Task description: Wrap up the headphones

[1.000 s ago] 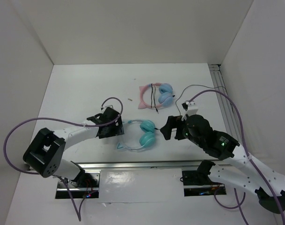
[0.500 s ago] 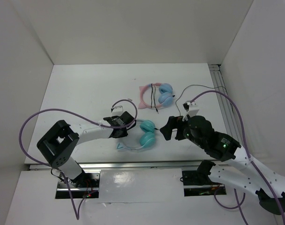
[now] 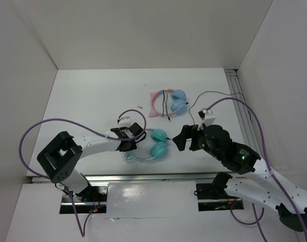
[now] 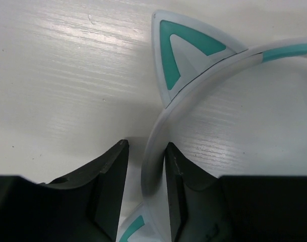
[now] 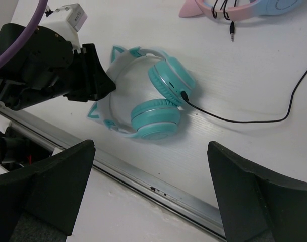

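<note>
The headphones [image 3: 158, 143] lie flat near the table's front edge: teal cups, a pale headband with cat ears [image 4: 183, 50]. Their thin black cable [image 5: 244, 121] runs loose from one cup off to the right. My left gripper [image 3: 137, 137] has come in from the left and is closing on the headband [image 4: 154, 151], which passes between its fingers and presses against the right one. In the right wrist view the left gripper [image 5: 95, 80] sits at the band's outer curve. My right gripper [image 3: 179, 139] hovers wide open just right of the cups, nothing between its fingers [image 5: 47, 186].
Pink-banded headphones with light blue cups [image 3: 166, 103] lie further back, their own cable wound across the band. A metal rail [image 5: 158, 187] runs along the table's near edge just below the teal headphones. White walls close in the left, back and right sides.
My left gripper slid right from beside the headband onto it and its wide-open jaws partly closed around the band. The right arm and the headphones have barely moved.
</note>
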You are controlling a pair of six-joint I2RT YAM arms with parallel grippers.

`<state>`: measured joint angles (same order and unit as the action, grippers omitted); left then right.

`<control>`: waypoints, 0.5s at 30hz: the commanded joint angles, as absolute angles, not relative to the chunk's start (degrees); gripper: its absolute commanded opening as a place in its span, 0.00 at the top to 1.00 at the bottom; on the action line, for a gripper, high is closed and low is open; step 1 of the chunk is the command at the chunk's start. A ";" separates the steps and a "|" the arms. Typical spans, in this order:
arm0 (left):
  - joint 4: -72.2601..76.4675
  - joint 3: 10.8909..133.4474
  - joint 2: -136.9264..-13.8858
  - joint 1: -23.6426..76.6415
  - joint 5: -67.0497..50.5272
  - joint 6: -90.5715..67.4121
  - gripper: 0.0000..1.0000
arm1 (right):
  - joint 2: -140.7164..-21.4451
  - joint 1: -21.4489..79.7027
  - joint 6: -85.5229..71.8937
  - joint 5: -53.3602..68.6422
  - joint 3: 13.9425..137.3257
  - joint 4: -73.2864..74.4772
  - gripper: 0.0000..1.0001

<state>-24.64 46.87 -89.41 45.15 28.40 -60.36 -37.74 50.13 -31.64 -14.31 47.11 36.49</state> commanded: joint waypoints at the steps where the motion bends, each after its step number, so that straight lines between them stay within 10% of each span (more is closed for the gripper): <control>1: -29.00 45.18 -91.57 45.35 27.51 -60.56 0.54 | -36.74 50.54 -31.38 -14.41 47.37 33.66 0.00; 6: -27.51 45.78 -96.23 45.87 27.51 -60.03 1.00 | -35.60 50.54 -30.16 -13.46 45.97 31.83 0.00; 15: -67.28 63.76 -86.68 51.68 43.05 -79.26 1.00 | -29.97 50.54 -22.95 0.87 36.92 12.23 0.00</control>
<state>-42.04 56.88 -91.68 50.48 34.87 -71.22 -30.81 50.13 -26.74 -4.58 38.06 24.05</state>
